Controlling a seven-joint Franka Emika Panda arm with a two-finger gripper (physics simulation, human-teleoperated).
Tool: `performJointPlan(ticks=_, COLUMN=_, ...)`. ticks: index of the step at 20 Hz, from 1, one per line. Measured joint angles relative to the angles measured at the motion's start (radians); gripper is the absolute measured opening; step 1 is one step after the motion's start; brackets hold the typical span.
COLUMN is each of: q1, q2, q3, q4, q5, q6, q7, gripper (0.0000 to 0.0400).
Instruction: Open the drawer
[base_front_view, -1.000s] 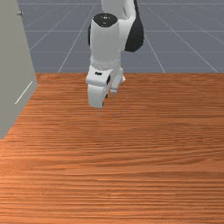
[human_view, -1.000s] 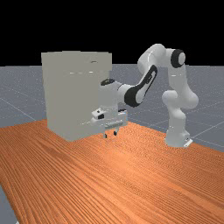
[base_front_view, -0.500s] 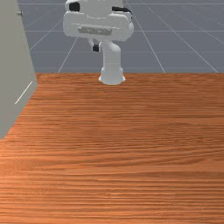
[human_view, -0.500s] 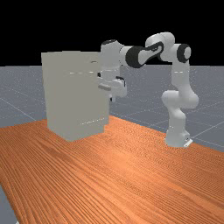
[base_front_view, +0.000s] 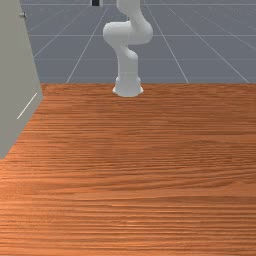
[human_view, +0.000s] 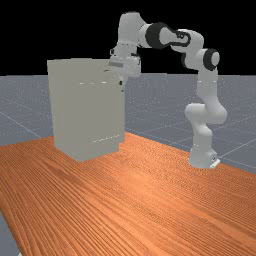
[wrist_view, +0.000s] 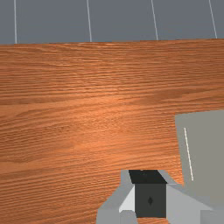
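Drawer (human_view: 92, 74): high on the grey cabinet (human_view: 90, 115), toward ten o'clock in the far view
Jaws (human_view: 121, 86): raised near the cabinet's upper part, toward twelve o'clock in the far view; wide or narrow, I can't tell
Worktop (base_front_view: 140, 170): orange-brown wood, streaky grain
Room: grey floor (base_front_view: 200, 40) with pale lines, black above

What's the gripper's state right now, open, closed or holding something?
Gripper: open or closed can't be told; in the far view it is up by the top part of the cabinet.
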Motion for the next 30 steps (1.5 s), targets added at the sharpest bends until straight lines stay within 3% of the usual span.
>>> performJointPlan(ticks=5, q1=-0.094, q2=0.015, q3=-0.093, q4=0.197, q5=-0.005, q6=-0.078, q7=-0.065, gripper=0.0000)
performJointPlan(ticks=6, q1=-0.115, q2=0.013, q3=-0.111, q4=0.212, q5=-0.008, q6=-0.083, q7=-0.082, gripper=0.0157)
performJointPlan(ticks=7, q1=-0.134, q2=0.010, q3=-0.127, q4=0.221, q5=-0.016, q6=-0.089, q7=-0.106, gripper=0.0252)
performJointPlan(ticks=8, q1=-0.151, q2=0.008, q3=-0.140, q4=0.226, q5=-0.021, q6=-0.093, q7=-0.124, gripper=0.0310)
performJointPlan(ticks=10, q1=-0.178, q2=0.011, q3=-0.163, q4=0.233, q5=-0.028, q6=-0.094, q7=-0.148, gripper=0.0367)
performJointPlan(ticks=13, q1=-0.223, q2=0.046, q3=-0.201, q4=0.308, q5=-0.024, q6=-0.099, q7=-0.181, gripper=0.0393)
performJointPlan(ticks=18, q1=-0.276, q2=0.085, q3=-0.235, q4=0.421, q5=-0.014, q6=-0.110, q7=-0.227, gripper=0.0399)
performJointPlan(ticks=22, q1=-0.284, q2=0.131, q3=-0.236, q4=0.408, q5=-0.008, q6=-0.110, q7=-0.233, gripper=0.0400)
performJointPlan(ticks=30, q1=-0.247, q2=0.095, q3=-0.250, q4=0.352, q5=-0.005, q6=-0.084, q7=-0.239, gripper=0.0400)
